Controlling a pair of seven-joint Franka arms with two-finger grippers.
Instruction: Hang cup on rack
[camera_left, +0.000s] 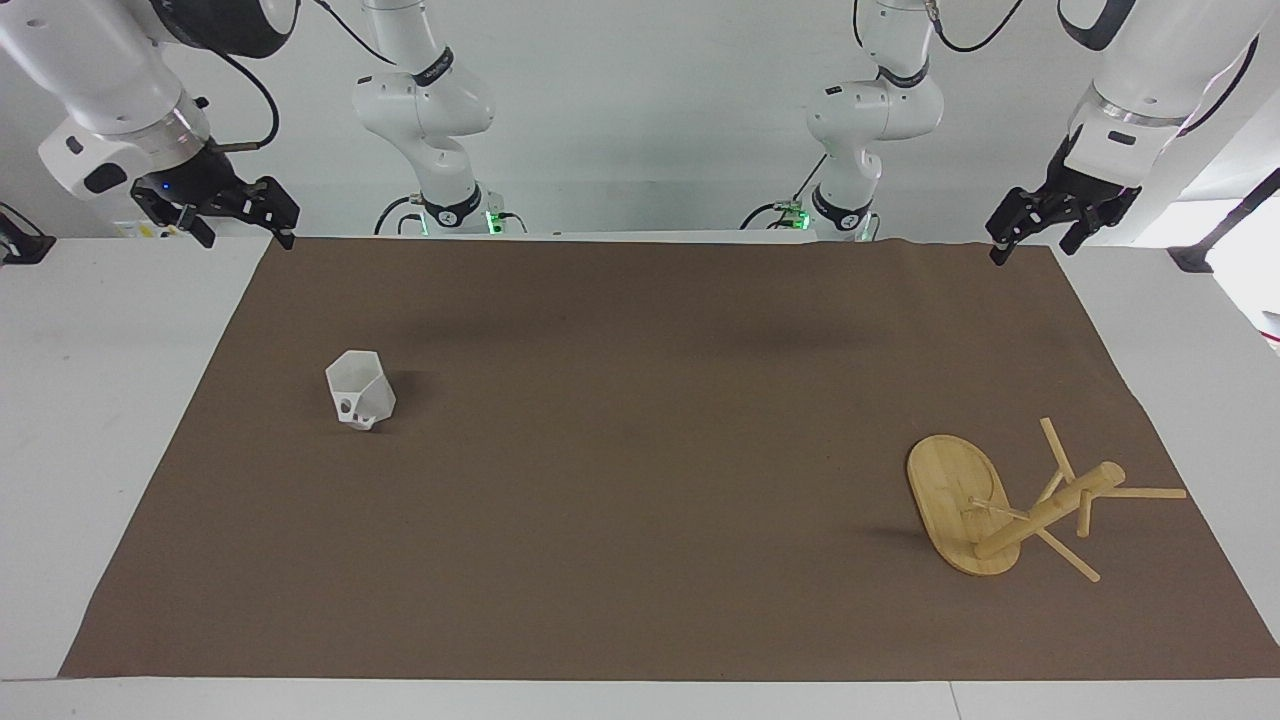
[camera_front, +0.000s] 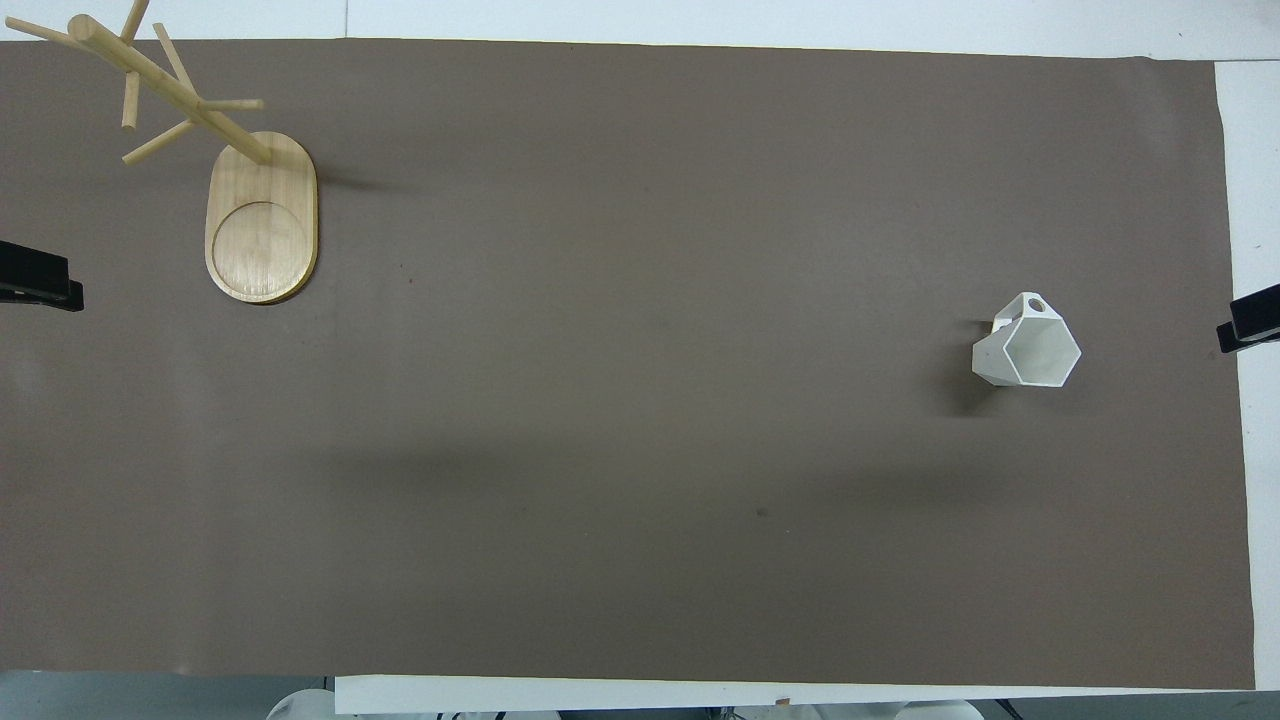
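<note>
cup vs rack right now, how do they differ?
The cup is white faceted plastic; the rack is light bamboo with thin pegs. The cup is small and squat; the rack is far larger, with a tall post. The cup sits toward the right arm's end of the table, the rack toward the left arm's end. Both stand upright on the brown mat, untouched.

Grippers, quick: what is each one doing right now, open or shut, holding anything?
Left gripper: open, holding nothing, up over its corner of the mat.
Right gripper: open, holding nothing, up over the other corner.
</note>
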